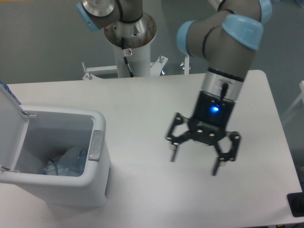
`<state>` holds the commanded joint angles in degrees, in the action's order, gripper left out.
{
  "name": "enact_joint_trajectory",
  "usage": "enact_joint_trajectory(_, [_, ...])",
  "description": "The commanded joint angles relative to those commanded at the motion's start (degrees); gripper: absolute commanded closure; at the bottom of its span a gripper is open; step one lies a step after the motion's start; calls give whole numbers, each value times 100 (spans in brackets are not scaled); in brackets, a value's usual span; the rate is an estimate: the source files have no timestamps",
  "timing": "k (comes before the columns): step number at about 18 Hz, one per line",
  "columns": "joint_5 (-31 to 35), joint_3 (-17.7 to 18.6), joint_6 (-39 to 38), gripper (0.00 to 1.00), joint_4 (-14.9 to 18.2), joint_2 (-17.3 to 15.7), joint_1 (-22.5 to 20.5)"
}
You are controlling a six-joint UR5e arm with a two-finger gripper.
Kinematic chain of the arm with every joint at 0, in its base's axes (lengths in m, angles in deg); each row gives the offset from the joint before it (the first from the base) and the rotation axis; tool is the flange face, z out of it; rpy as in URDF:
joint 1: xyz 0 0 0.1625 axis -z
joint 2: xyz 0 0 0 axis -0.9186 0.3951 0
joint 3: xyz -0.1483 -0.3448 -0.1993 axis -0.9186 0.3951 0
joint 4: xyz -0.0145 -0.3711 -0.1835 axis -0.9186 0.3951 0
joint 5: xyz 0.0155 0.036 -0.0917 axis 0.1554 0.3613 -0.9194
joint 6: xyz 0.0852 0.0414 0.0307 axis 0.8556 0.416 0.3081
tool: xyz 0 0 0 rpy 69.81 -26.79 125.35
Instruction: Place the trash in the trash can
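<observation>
Take the trash can [71, 183] as your landmark: a boxy white plastic bin with rounded corners at the near left edge of the white table [156, 102]. Its flip lid [8, 126] stands swung up on the can's left side, and a grey latch tab [95, 145] sits on the rim facing the table's middle. Inside, you can see the crushed clear bottle [64, 164], glossy and creased, low against the near wall. You cannot pick out the small wrapper in there.

Well to the right of the can, your gripper [194, 161] hangs over bare tabletop with its two black fingers [219, 160] spread wide and nothing between them. A blue light glows on its black body. Nothing stands between it and the can.

Behind the can, past the table's far edge, rises the arm's white base column [133, 57] with metal brackets [161, 66] beside it.
</observation>
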<state>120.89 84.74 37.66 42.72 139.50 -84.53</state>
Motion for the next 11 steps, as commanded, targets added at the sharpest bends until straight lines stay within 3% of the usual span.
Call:
enact_joint_trajectory(7, [1380, 255, 1502, 0, 264, 105, -114])
enact_joint_trajectory(11, [1821, 361, 1899, 0, 281, 167, -97])
